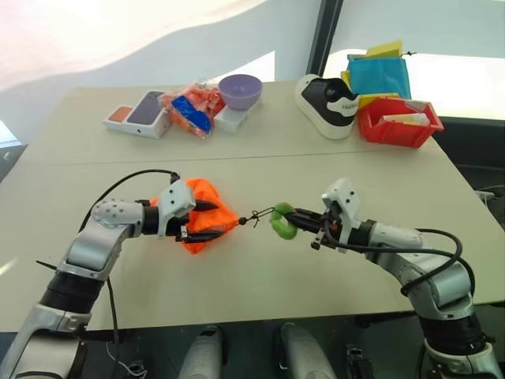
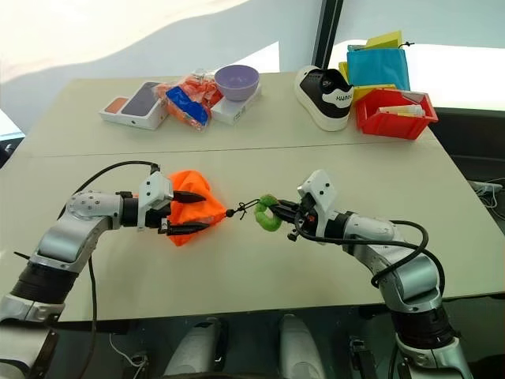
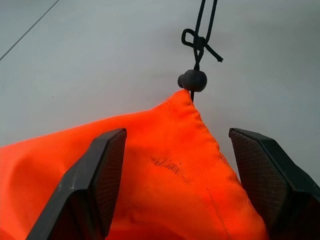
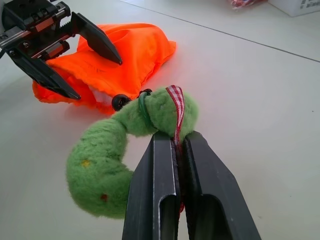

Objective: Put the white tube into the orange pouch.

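Note:
The orange pouch (image 1: 207,196) lies on the table left of centre, its mouth drawn to a point at a black cord bead (image 3: 193,80). My left gripper (image 1: 211,221) is open, one finger on each side of the pouch's middle, with fabric against its fingers (image 3: 107,175). The black cord runs taut to the right to the fuzzy green ring (image 4: 107,170). My right gripper (image 4: 179,137) is shut on that ring at its red-and-white ribbon, well above the table. The white tube is in the red bin.
Along the table's far edge stand phone boxes (image 1: 140,114), a crinkly orange-and-blue snack packet (image 1: 189,110), a purple bowl (image 1: 240,91), a black-and-white shoe (image 1: 327,103) and a red bin (image 1: 398,130) with a white item, backed by blue and yellow bags (image 1: 379,73).

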